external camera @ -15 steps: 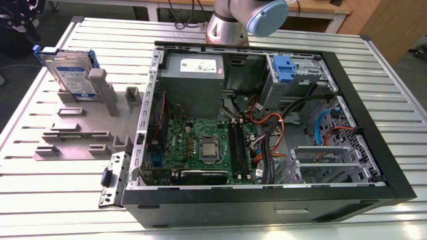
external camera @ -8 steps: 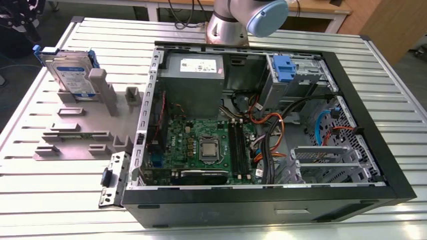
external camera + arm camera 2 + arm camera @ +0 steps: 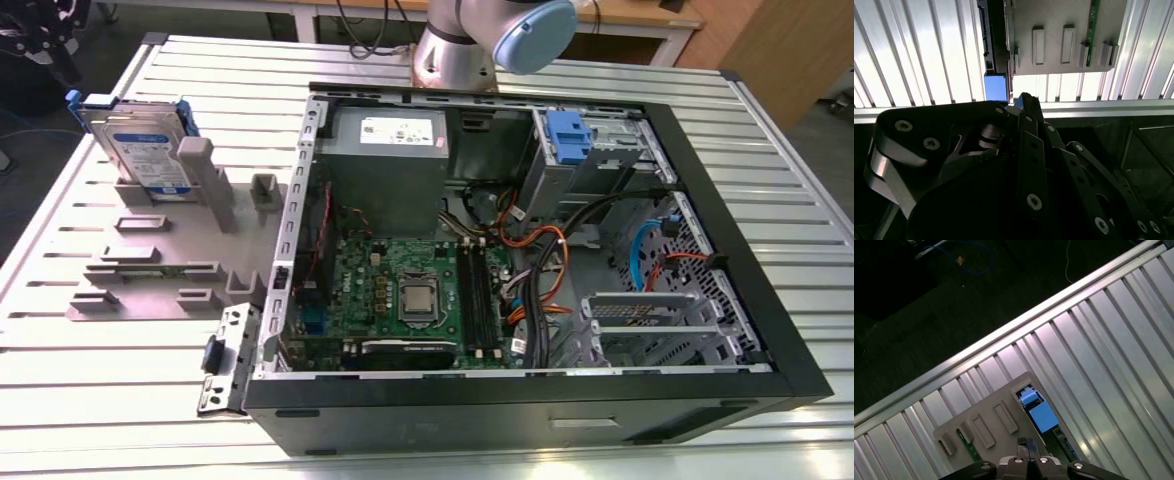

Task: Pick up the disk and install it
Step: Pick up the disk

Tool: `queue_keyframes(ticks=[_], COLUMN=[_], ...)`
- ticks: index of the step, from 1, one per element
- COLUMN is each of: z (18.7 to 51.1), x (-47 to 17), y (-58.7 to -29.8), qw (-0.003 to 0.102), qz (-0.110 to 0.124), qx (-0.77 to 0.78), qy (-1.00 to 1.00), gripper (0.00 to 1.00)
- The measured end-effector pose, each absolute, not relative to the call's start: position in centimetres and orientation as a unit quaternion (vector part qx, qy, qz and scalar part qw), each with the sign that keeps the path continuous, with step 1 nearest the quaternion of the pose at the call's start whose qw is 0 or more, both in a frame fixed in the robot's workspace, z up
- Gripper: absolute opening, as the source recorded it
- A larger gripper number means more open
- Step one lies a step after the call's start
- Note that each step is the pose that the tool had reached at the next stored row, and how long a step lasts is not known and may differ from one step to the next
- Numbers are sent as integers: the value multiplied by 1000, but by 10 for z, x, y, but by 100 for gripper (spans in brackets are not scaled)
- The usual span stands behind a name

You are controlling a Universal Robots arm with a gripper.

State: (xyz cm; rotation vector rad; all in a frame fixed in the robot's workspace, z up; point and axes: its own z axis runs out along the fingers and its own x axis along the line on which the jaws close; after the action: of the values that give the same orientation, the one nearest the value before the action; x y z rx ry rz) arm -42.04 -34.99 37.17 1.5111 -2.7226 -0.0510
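The disk (image 3: pixel 138 143) is a silver drive with a white-and-blue label and blue rails. It stands on edge in the grey slotted holder (image 3: pixel 160 250) at the exterior view's left, outside the computer case. My gripper (image 3: pixel 36 45) hangs dark at the table's far corner, above and beyond the disk, apart from it. In both wrist views the black fingers meet with nothing between them, and the disk's blue rail end (image 3: pixel 1038 412) (image 3: pixel 996 86) lies just past the fingertips (image 3: pixel 1028 446). The disk's thin edge (image 3: pixel 997 35) runs beside the holder plate (image 3: pixel 1064 30).
An open computer case (image 3: pixel 534 390) fills the middle and the exterior view's right, with a motherboard (image 3: pixel 400 290), a power supply (image 3: pixel 394 135), cables and a blue-latched drive bay (image 3: pixel 567 135). The ribbed metal table's edge (image 3: pixel 1004 335) runs close by the holder.
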Motion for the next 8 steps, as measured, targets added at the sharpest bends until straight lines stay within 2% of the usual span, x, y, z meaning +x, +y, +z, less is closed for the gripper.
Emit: queue_keyframes(ticks=[8], z=[372], x=[-420], y=[-350], qw=[14], qz=[-16], qx=[498], qy=[-867], gripper=[11])
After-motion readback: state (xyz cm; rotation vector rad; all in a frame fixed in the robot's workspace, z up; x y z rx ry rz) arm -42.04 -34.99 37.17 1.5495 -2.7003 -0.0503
